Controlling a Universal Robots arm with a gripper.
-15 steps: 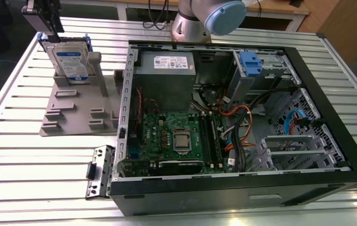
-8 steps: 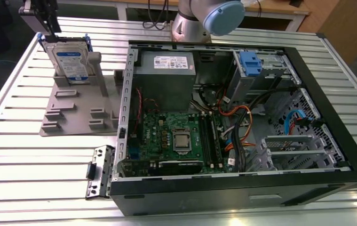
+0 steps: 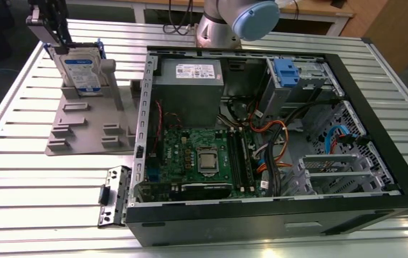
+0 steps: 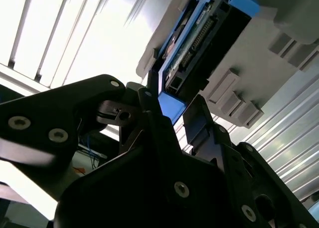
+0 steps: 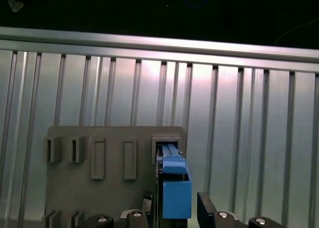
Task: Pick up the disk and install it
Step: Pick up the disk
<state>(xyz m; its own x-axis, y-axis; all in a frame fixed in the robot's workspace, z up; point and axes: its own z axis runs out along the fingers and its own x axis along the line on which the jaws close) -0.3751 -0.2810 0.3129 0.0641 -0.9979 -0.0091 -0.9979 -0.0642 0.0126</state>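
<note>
The disk [image 3: 81, 71] has not been lifted yet. It stands on edge in a slot at the far end of the grey plastic holder [image 3: 89, 128], which lies on the slatted metal table [image 3: 24, 209] towards the exterior view's left, just beside the open computer case [image 3: 365, 215]. Its white-and-blue label faces out, and the blue carrier frames it.

The gripper [image 3: 63, 46] hangs right over the disk's top edge. In the second wrist view the black fingers [image 4: 202, 120] stand apart, one on each side of the carrier's blue end, and the gripper [image 4: 172, 104] straddles it. In the first wrist view a dark gap shows between the blue piece and the finger on one side, so the fingers look spread around the disk [image 5: 176, 185] rather than clamped on it. I cannot tell whether the other finger touches it.

Inside the case, the silver cage with the blue latch [image 3: 290, 72] sits in the far corner, beside the grey box with the white sticker [image 3: 189, 91]. A small silver bracket [image 3: 114, 196] lies on the table against the case's near corner.
</note>
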